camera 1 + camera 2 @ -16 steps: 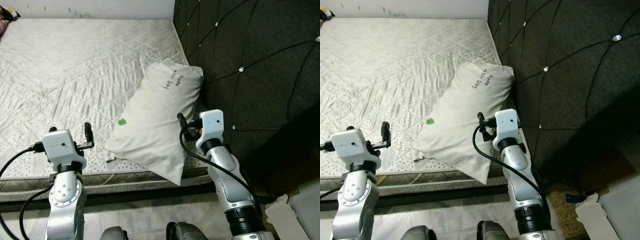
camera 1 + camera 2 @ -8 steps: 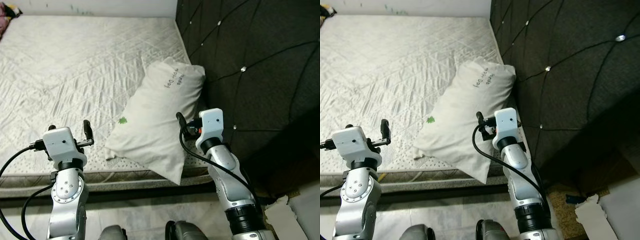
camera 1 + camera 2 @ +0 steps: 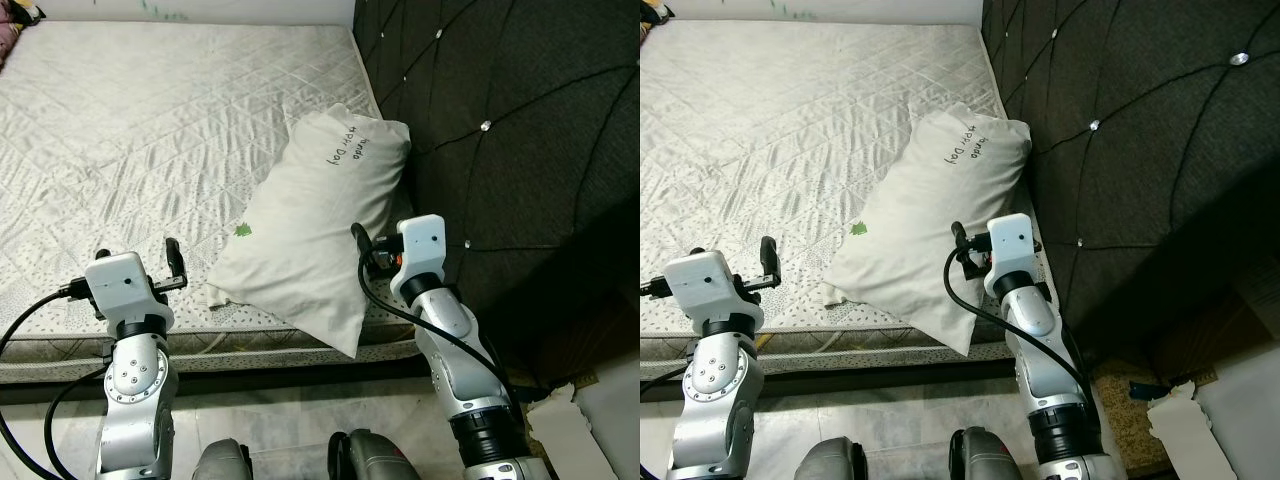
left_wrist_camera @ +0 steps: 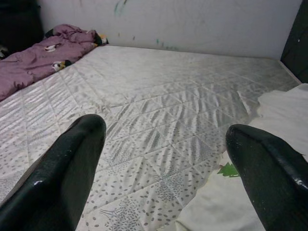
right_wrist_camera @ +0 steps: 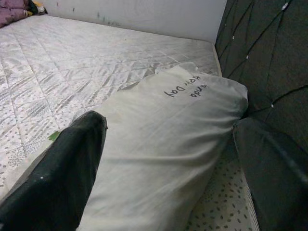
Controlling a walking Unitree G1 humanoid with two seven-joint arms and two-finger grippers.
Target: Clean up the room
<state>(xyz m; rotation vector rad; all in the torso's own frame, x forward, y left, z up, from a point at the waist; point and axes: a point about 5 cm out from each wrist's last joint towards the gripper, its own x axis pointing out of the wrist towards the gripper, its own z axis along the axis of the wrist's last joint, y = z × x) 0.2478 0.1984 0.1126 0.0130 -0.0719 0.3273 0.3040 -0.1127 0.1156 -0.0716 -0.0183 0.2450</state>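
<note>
Nearest the robot, both grippers hover spread wide at the mattress (image 3: 120,130) edge as before: left gripper (image 4: 168,159) over bare quilting, right gripper (image 5: 168,159) above the pillow (image 3: 310,230). Beyond, the pillow still leans against the dark headboard (image 3: 500,120); only the camera shifted slightly.

Camera view has shifted, showing less of the far wall. Left gripper (image 4: 168,159) still hovers at the mattress edge.
</note>
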